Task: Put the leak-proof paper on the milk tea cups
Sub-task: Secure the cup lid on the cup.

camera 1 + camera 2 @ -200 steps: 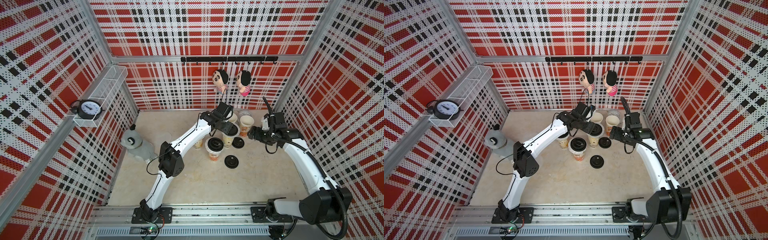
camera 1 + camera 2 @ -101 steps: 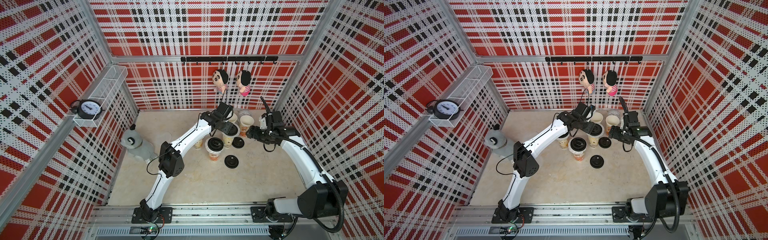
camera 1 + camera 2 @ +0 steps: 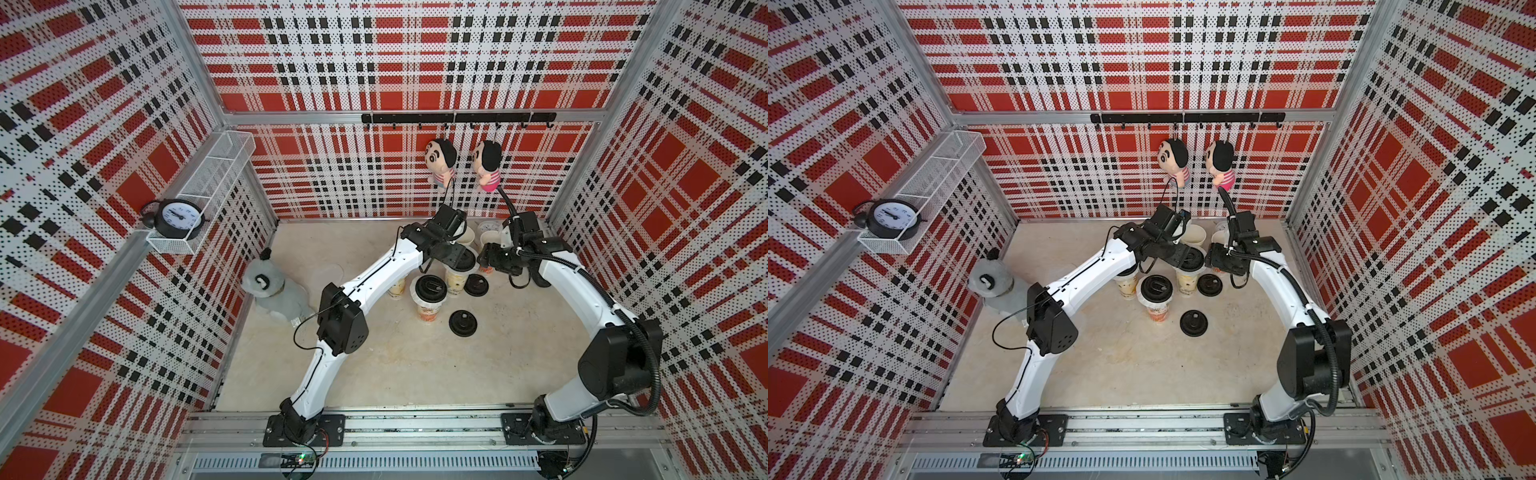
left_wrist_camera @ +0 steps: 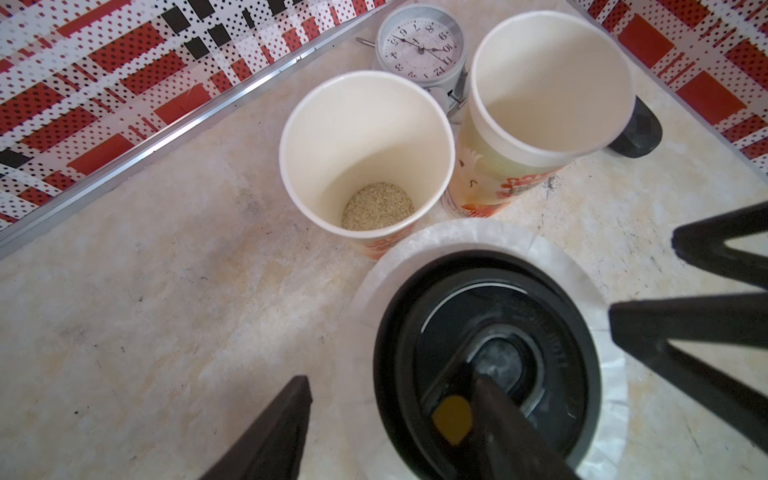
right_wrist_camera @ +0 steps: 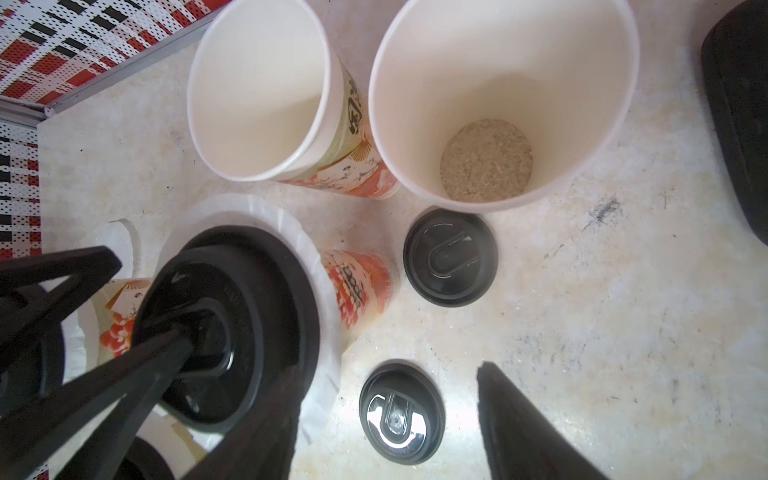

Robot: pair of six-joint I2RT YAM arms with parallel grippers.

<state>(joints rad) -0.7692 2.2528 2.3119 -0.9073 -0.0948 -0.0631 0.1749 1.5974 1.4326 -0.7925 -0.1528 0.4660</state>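
Several milk tea cups stand clustered at the back. One cup point(image 5: 357, 286) carries a sheet of leak-proof paper point(image 4: 457, 232) with a black lid point(image 4: 486, 353) on top. My left gripper point(image 4: 390, 378) is open above it, one finger resting on the lid's middle and the other off to the side. My right gripper point(image 5: 390, 368) is open beside that cup, one finger close to the paper's edge point(image 5: 291, 224). Two open cups point(image 4: 365, 149) point(image 4: 548, 83) stand behind without paper. In both top views the grippers point(image 3: 457, 257) point(image 3: 488, 259) nearly meet.
Two loose black lids point(image 5: 451, 257) point(image 5: 401, 411) lie on the table by the right gripper. A lidded cup point(image 3: 430, 299) stands in front. A white alarm clock point(image 4: 419, 45) sits behind the open cups. A grey plush point(image 3: 270, 291) and a pale round sheet point(image 3: 328, 272) lie to the left.
My right gripper has moved left toward the lidded cup, and its jaws have narrowed. The left arm has stayed where it was.
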